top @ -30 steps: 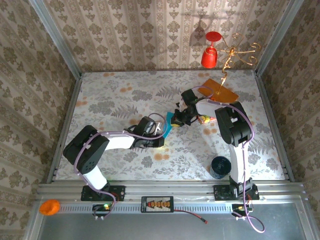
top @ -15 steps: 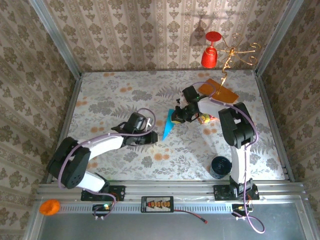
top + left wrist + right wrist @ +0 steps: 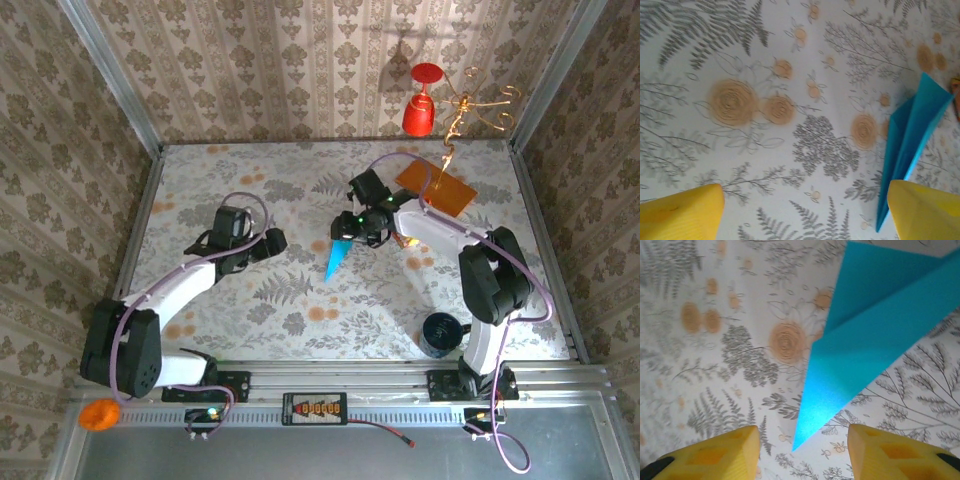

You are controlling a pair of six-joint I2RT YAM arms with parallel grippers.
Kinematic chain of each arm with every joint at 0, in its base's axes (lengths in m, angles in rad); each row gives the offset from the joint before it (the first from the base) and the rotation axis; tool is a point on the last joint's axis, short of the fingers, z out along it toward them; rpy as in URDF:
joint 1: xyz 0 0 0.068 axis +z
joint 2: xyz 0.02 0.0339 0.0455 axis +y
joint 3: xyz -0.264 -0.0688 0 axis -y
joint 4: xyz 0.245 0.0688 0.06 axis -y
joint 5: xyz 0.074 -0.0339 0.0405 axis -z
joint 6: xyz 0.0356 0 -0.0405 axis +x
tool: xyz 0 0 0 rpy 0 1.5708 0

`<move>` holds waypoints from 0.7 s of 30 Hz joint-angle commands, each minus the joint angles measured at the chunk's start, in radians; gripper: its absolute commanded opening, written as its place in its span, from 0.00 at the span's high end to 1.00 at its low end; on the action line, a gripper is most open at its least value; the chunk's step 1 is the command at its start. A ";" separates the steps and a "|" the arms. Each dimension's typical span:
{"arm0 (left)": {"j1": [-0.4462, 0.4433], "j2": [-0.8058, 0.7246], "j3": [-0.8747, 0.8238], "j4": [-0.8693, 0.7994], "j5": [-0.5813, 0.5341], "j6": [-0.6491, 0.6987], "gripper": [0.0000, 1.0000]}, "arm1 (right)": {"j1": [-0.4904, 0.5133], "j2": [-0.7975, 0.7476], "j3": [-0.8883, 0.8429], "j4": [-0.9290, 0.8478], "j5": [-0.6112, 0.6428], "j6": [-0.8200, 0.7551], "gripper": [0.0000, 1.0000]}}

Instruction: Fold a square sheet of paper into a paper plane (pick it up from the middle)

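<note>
Inspection of my station: the paper plane (image 3: 338, 257) lies flat on the patterned table (image 3: 250, 180) near its centre, a slim teal-blue dart with its nose pointing toward the near edge and its wide tail just below my right gripper (image 3: 348, 230). In my right wrist view the plane (image 3: 875, 340) rests on the cloth with its nose reaching down between my two yellow fingers (image 3: 715, 455); they stand apart on either side and clamp nothing. My left gripper (image 3: 270, 243) hangs well to the left of the plane with both fingers spread wide. In the left wrist view the plane (image 3: 910, 135) lies at the right side, its nose just beside my right-hand finger (image 3: 925, 210), and bare cloth shows between the fingers. Containers noted: one dark round cup (image 3: 440, 333) stands near the right arm's base, and I cannot tell whether it holds anything. One red goblet (image 3: 422, 100) shows against the back wall, foot uppermost, interior hidden. An orange card (image 3: 437, 185) lies flat at the back right, and a snack packet (image 3: 408, 240) lies beside my right arm.
</note>
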 commanded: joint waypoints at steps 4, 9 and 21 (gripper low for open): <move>0.034 -0.038 -0.021 0.000 -0.064 0.059 0.04 | 0.084 0.090 0.083 -0.117 0.316 0.108 0.40; 0.057 -0.037 -0.043 -0.005 -0.032 0.084 0.00 | 0.110 0.175 0.183 -0.184 0.390 0.128 0.40; 0.072 -0.001 -0.048 -0.003 0.001 0.102 0.00 | 0.115 0.296 0.324 -0.303 0.450 0.153 0.46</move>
